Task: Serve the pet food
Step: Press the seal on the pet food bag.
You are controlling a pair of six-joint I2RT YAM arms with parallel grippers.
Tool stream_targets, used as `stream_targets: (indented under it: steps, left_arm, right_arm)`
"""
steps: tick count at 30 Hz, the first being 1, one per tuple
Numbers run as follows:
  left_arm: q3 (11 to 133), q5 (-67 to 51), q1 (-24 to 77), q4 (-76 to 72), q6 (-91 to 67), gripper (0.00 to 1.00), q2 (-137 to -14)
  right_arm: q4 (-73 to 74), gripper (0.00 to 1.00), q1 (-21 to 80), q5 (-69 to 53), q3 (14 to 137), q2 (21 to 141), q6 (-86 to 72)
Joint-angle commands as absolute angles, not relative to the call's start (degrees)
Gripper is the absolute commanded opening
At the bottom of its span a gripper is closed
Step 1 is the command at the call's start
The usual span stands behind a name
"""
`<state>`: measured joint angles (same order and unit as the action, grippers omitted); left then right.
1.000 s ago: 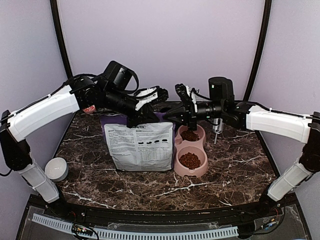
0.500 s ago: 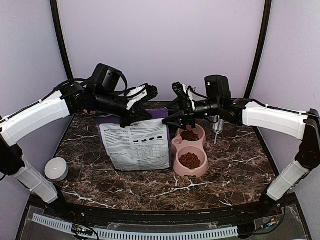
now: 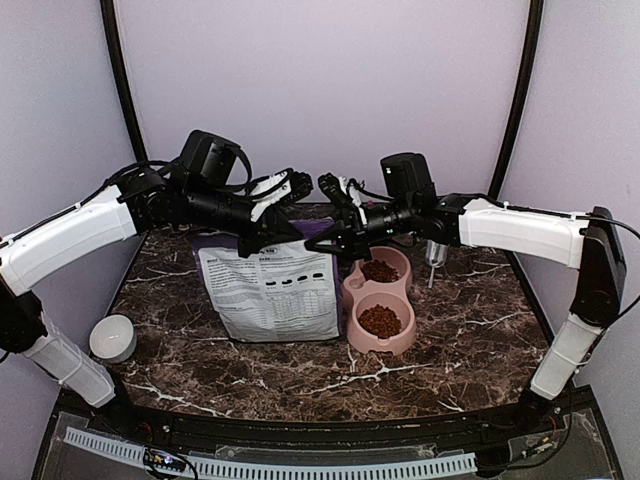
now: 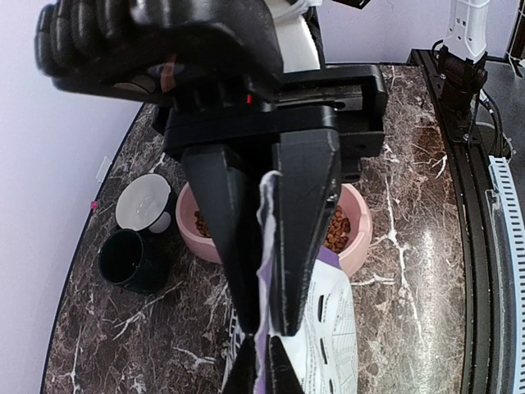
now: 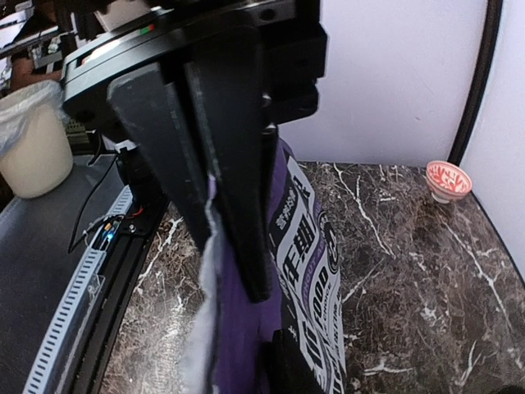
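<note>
- Right claw (image 5: pixel 234 271): clenched on the top edge of the bag (image 3: pixel 275 295), with the purple film pinched between its fingers. A second ago it was shut at the bag's right top corner; it has since slid left along the edge, sprung wide on the way, then bitten down.
- Left claw (image 4: pixel 264 324): clamped hard on the same edge, further left. Its grip is unchanged, though the arm has drawn the bag slightly leftward, away from the bowl.
- Bag: upright on the table with both claws close together on its top edge, right of the middle; it stands just beside the bowl, and I cannot tell whether they touch.
- Food (image 3: pixel 380 320): heaped in both cups, near and far; I see none falling and none spilled on the marble.
- My reading: the pour looks finished (both cups hold a fair mound). The new two-claw hold suggests I'm about to handle the bag itself, closing its mouth or moving it aside; a slack pinch on that thin film could let a corner slip.
</note>
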<state>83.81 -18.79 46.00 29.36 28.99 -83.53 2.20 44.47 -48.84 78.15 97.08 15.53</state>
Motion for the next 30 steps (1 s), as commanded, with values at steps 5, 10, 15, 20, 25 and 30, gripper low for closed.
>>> stream_targets:
  steps: [5,10,15,20,25,30]
  left_arm:
    - [82.8,-17.4,45.2,28.2,28.5,0.05,-79.8]
    - [81.4,-14.7,45.2,30.1,29.8,0.3,-78.4]
    - [80.8,-13.4,44.9,32.9,30.7,0.35,-77.4]
    - [80.2,-13.9,44.6,34.0,31.1,0.36,-77.5]
    - [80.8,-13.7,44.5,33.9,31.1,0.11,-78.7]
    - [81.1,-14.7,44.4,31.5,30.3,0.0,-78.6]
  right_arm:
    - [2.8,0.0,45.3,-49.4,79.7,96.7,16.5]
    - [2.9,0.0,45.3,-49.3,79.5,96.2,16.9]
    - [2.7,0.0,45.3,-49.4,79.5,96.0,17.2]
    - [2.3,0.0,45.3,-49.7,79.3,95.7,17.0]
    - [1.7,0.0,45.3,-49.6,78.4,94.9,16.9]
    - [0.8,0.02,45.3,-49.8,77.7,94.3,16.9]
